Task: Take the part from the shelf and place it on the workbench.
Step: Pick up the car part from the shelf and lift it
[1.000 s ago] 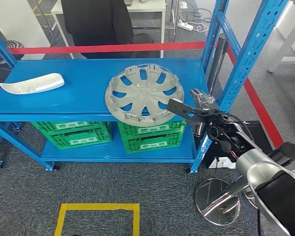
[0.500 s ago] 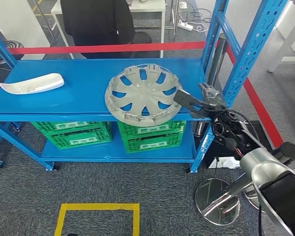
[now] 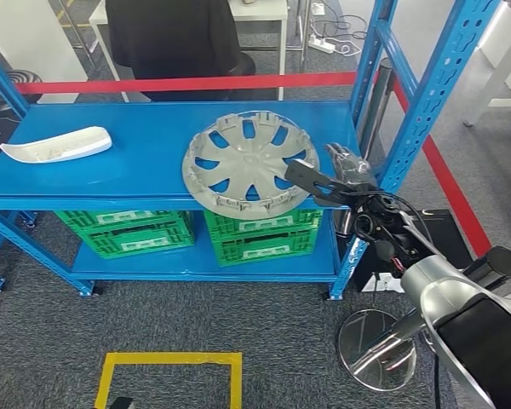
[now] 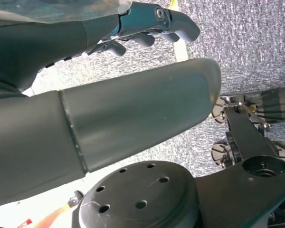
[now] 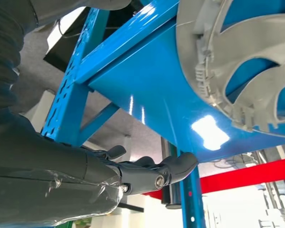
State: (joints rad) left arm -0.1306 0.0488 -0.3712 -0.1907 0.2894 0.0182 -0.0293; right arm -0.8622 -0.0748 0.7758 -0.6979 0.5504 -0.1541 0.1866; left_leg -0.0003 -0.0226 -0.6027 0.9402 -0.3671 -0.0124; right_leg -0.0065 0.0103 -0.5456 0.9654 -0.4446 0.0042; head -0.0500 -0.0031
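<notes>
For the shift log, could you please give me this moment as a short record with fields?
part: grey wheel cover lying flat on the blue shelf, its front edge overhanging slightly
right hand: at the cover's right rim, fingers stretched toward it; holds nothing
left hand: hanging low over grey carpet, fingers curled, holding nothing
other item on shelf: white curved piece at the far left
below shelf: two stacks of green crates
background: a person in dark clothes behind the red tape
task stage: part not yet lifted
</notes>
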